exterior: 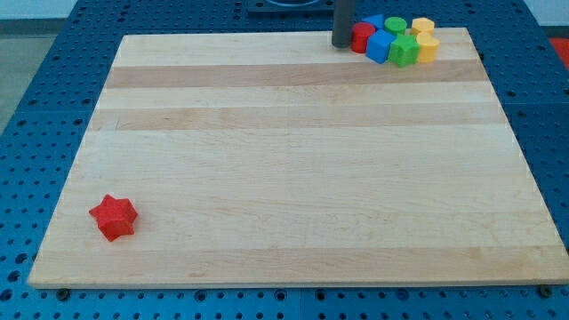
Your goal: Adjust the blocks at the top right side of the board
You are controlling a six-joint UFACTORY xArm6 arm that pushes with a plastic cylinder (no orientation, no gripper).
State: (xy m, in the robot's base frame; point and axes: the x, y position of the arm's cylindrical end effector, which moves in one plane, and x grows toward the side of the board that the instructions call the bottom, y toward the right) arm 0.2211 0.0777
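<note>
- Camera view: my tip sits at the view's top right of the table, touching or just beside the left side of the red block that starts the cluster.
- No claw on this arm, only the rod, so nothing to call open or closed.
- Cluster there, packed touching: blue block, green cylinder, yellow block, blue cube, green block, lower yellow block.
- Handling guess: small, light, rigid, slide easily on smooth wood; may rotate or scatter if pushed off-centre. Push flat faces, low, slowly.
- Count: red 2, blue 2, green 2, yellow 2; eight total.
- Red star alone at bottom left, well apart.
</note>
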